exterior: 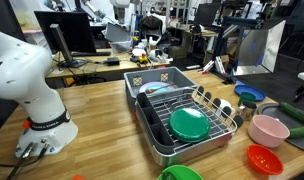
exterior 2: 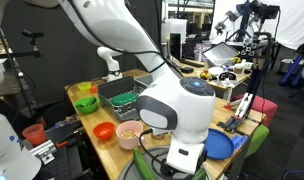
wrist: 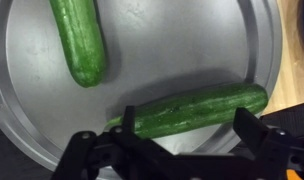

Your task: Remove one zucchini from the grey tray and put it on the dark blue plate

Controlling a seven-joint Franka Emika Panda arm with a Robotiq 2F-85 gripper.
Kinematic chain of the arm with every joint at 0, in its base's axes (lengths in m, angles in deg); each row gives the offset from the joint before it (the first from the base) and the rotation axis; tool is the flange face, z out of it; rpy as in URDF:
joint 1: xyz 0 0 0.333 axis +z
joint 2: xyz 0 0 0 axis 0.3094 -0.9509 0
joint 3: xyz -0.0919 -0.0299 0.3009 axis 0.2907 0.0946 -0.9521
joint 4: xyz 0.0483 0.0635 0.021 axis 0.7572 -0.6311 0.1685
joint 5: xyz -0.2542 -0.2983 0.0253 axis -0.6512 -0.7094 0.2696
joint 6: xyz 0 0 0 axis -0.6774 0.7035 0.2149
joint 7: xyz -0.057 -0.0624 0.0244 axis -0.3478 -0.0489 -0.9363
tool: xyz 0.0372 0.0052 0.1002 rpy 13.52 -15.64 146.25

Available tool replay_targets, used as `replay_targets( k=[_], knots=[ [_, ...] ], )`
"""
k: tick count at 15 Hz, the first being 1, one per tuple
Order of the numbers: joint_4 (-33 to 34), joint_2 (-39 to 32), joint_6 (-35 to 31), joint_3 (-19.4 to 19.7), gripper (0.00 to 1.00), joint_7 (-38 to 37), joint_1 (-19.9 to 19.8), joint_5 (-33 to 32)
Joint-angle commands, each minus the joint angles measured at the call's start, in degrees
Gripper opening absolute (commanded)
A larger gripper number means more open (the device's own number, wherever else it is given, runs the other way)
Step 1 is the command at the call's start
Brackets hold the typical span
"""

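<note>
Your gripper point(wrist: 184, 125) hangs over the grey tray point(wrist: 182, 50) with its jaws spread wide and holding nothing, 1 finger near each end of the zucchini point(wrist: 197, 105) lying flat close to the tray's rim; you cannot tell from here whether they touch it. The 2nd zucchini point(wrist: 79, 40) lies apart on the same tray. The dark blue plate point(exterior: 249, 93) sits just beyond the pink bowl point(exterior: 269, 130).

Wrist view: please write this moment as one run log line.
gripper: open | under it: lower zucchini | upper zucchini: untouched | both: on grey tray
</note>
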Motion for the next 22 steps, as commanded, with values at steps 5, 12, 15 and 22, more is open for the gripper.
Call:
replay_targets(
  k=[5,12,15,22],
  knots=[
    [1.8,-0.8,0.1,-2.7,1.0,-6.9,-3.8,11.7],
    [0.8,-0.2,0.1,-1.2,1.0,-6.3,-2.0,10.2],
    [0.9,-0.3,-0.3,-1.4,1.0,-7.3,-2.1,11.3],
    [0.7,-3.0,-6.4,-0.7,1.0,-17.3,-1.4,14.4]
  ],
)
